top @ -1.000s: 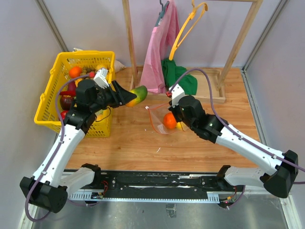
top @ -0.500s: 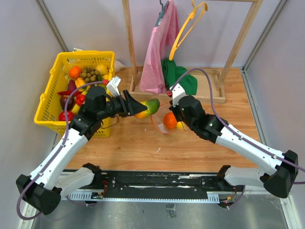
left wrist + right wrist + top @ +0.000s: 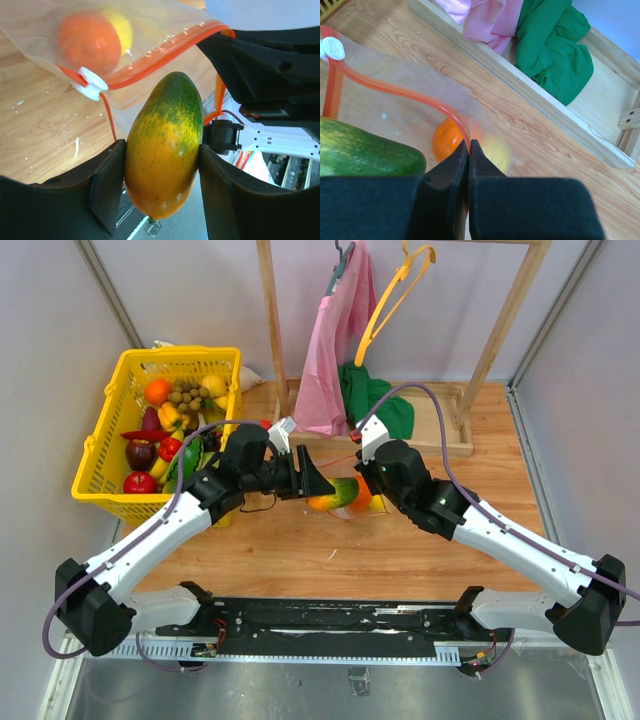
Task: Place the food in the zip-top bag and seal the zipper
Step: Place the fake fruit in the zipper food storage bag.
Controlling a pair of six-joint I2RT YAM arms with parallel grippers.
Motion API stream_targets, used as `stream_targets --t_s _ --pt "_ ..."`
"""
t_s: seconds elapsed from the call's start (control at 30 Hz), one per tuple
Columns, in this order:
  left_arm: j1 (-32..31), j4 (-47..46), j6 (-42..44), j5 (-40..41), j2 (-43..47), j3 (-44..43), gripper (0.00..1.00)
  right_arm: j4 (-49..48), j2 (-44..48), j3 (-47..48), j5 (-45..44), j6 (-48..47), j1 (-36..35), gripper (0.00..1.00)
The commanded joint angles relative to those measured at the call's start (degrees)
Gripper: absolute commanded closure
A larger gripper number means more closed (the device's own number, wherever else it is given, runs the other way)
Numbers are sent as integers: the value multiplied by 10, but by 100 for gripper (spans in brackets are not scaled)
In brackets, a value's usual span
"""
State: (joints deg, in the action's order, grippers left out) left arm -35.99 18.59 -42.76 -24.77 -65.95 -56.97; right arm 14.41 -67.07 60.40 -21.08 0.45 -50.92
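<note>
My left gripper is shut on a green-and-orange toy mango and holds it at the open mouth of the clear zip-top bag. In the left wrist view the mango sits between my black fingers, its tip at the red-orange zipper by the white slider. An orange and a yellow lemon lie inside the bag. My right gripper is shut on the zipper strip, holding the mouth up. The orange, the lemon and the mango show below it.
A yellow basket with several more toy fruits stands at the left. A wooden clothes rack at the back holds a pink garment, a green cloth and a yellow hanger. Grey walls close both sides.
My left arm has swung right from beside the basket, carrying the mango to the bag's mouth. My right gripper has stayed on the zipper edge.
</note>
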Motion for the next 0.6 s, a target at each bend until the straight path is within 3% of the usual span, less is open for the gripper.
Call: stream_targets --t_s 0.0,0.2,0.37,0.57 --pt "-8 25 -17 43 -14 -37 85 -9 13 4 -1 10 -6 99" --pt "-8 25 -48 91 -22 -49 86 -11 14 1 8 11 -6 99" --pt "-8 78 -62 120 -55 -90 86 -16 21 -5 14 14 -6 99" --pt "-8 75 -85 130 -67 -101 74 -19 20 -6 21 17 -8 99"
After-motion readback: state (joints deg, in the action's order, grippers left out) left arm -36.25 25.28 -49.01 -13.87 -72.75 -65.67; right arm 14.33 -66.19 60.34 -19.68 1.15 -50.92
